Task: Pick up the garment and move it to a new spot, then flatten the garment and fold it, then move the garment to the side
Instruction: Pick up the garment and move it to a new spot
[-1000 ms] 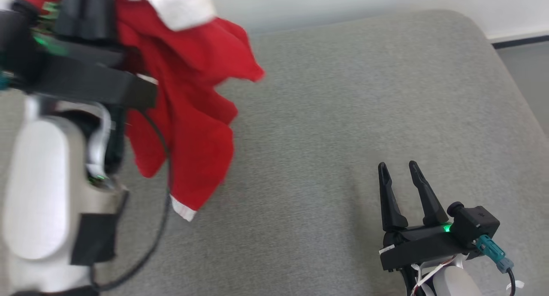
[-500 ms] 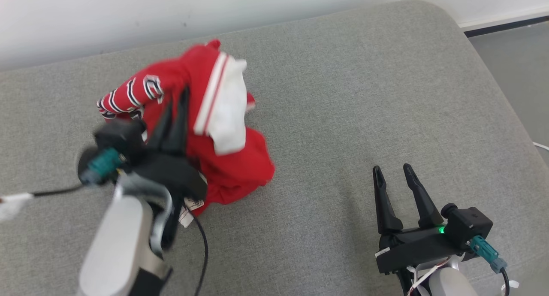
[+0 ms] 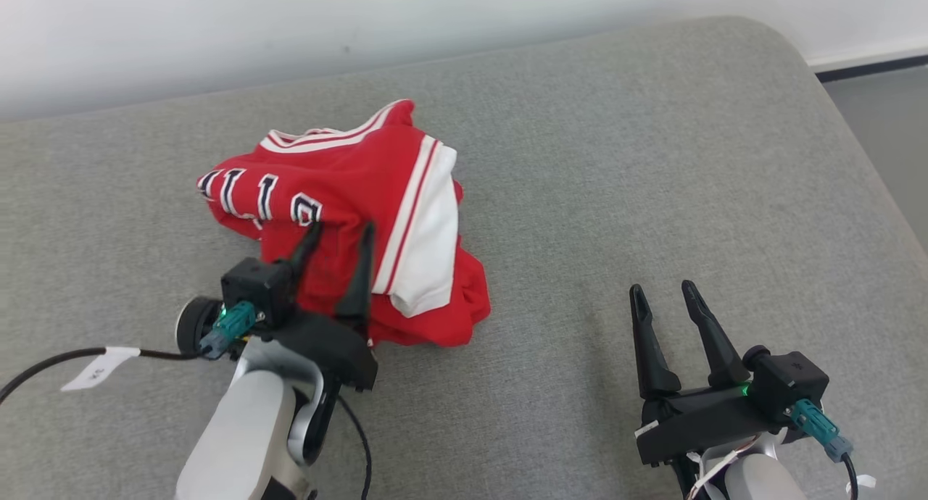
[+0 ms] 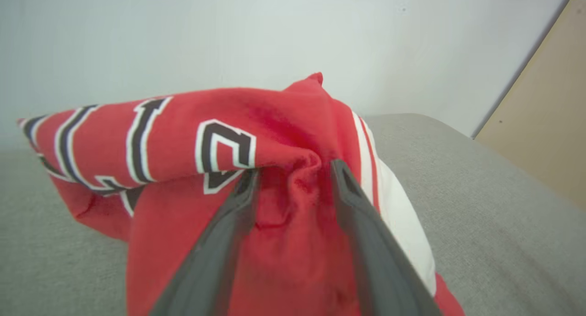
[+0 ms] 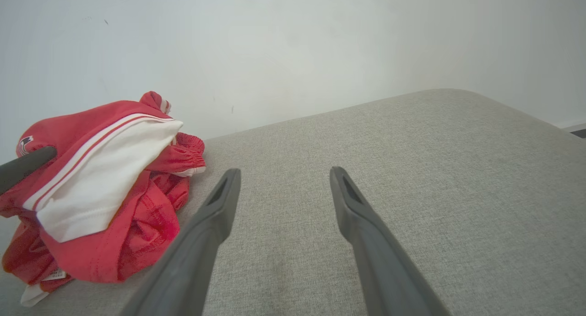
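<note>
the garment (image 3: 341, 188), a red sports piece with white side panels and black-and-white letters, lies in a loose heap on the grey cushion (image 3: 616, 159). it is on the robot's left half, near the wall (image 3: 217, 36). it rests on the cushion and does not hang in the air, so i judge that the first step, to carry it to a new spot, is done or almost done. the rest is not done: the cloth is crumpled, with layers thrown over each other, so it is neither flat nor folded. moving it to the side comes only after that.

the left gripper (image 3: 342, 228) reaches forward and low into the near side of the heap. its two fingers stand apart with a ridge of red cloth between them. in the left wrist view this cloth is bunched in the gap but not squeezed, so i read the gripper as released: it touches the garment and does not grip it. the right gripper (image 3: 662, 288) is well apart from the garment, low over bare cushion on the robot's right. its fingers point forward, spread wide, and hold nothing.
</note>
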`<state>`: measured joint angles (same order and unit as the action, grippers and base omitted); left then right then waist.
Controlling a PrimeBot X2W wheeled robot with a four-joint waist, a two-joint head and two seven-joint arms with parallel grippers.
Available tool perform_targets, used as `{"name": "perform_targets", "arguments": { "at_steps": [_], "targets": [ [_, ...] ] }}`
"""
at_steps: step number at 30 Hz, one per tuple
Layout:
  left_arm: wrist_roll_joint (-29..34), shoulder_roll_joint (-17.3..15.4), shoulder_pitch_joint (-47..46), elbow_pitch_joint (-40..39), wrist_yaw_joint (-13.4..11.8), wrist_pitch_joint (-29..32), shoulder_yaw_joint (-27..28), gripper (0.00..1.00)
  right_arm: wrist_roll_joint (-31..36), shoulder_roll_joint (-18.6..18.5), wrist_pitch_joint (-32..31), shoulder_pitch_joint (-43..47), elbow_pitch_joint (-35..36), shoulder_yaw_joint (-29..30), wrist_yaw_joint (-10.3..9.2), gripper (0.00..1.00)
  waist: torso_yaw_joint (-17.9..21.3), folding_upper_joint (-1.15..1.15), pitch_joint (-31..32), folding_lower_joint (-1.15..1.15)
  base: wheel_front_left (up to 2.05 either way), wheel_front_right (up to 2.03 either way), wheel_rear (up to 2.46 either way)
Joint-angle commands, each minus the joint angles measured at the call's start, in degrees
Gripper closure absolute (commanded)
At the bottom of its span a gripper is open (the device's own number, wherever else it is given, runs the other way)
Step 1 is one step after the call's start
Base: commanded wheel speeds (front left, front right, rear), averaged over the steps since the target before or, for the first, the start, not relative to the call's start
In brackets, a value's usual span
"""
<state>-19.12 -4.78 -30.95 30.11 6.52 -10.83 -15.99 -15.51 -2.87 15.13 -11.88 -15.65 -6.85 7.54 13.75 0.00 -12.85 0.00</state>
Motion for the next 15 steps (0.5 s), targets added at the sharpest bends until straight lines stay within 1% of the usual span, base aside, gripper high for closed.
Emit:
{"name": "perform_targets", "arguments": {
  "at_steps": [1,8,15],
  "targets": [
    [0.8,0.3,-0.9,-0.8,-0.4,-0.6,-0.2,0.00,0.3,0.0,0.0,0.3,0.0,0.2,-0.10,0.00,-1.1,0.00,0.9,0.00,0.00,0.00,0.00],
    [1.0,-0.5,-2.4,-5.6,-1.3,0.5,-0.8,0.00,-0.6,0.0,0.0,1.1,-0.1,0.0,-0.10,0.00,-2.3,0.00,1.4,0.00,0.00,0.00,0.00],
    [1.8,-3.1,-4.3,-8.3,-2.1,3.3,-0.3,0.00,-1.4,0.0,0.0,1.2,-0.4,-0.1,-0.10,0.00,-1.4,0.00,1.4,0.00,0.00,0.00,0.00]
  ]
}}
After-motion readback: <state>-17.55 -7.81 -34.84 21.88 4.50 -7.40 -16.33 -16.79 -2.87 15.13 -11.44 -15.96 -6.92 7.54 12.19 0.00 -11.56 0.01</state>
